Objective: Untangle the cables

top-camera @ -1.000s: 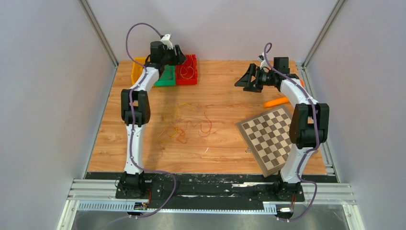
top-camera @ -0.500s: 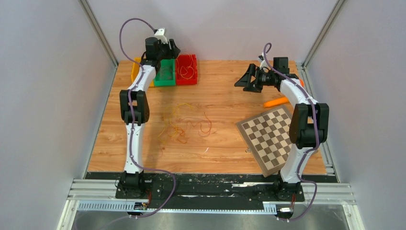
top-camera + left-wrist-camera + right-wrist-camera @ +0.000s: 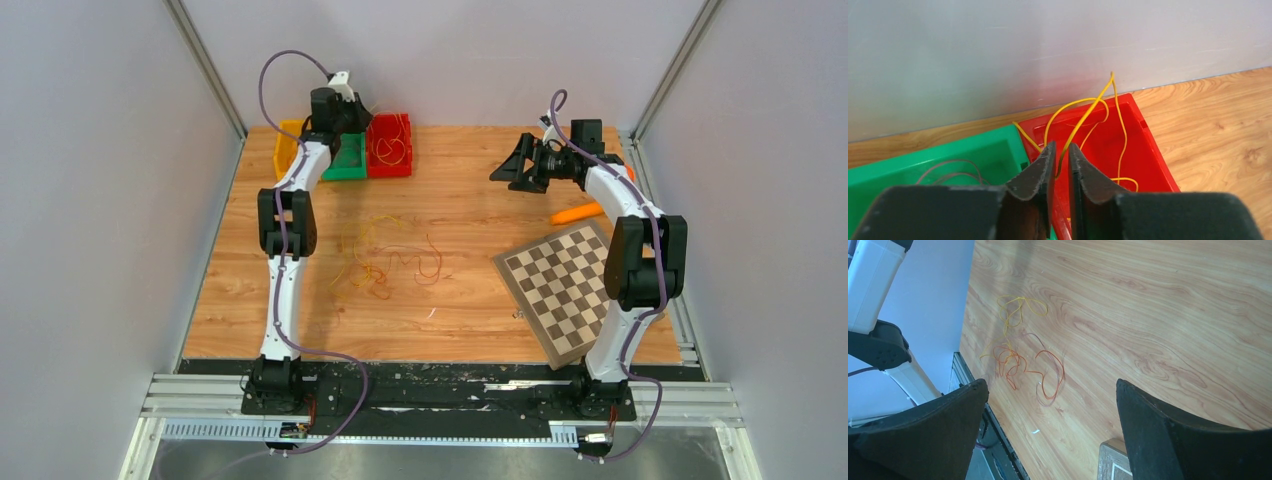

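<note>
Nearest the arm bases, a checkerboard [image 3: 560, 290] lies tilted at the near right corner of the counter [image 3: 470, 330]. Left of it, toward the middle of the counter, the loose cables [image 3: 385, 260] sprawl in a tangle of yellow, orange and red loops, well apart from both arms. Farther back by the right edge lies an orange carrot-shaped piece [image 3: 577, 213]. Just beyond it the right end effector [image 3: 1050, 382] hangs above the wood with its fingers spread wide, grasping nothing; its wrist camera looks across at the tangle. At the far left corner a yellow bin [image 3: 288, 140], a green bin [image 3: 973, 150] and a red bin [image 3: 1143, 150] stand side by side. The left end effector [image 3: 1061, 146] hovers over the green and red bins, fingers clenched to a narrow slit on a yellow cable [image 3: 1083, 117], which loops away into the red bin.
</note>
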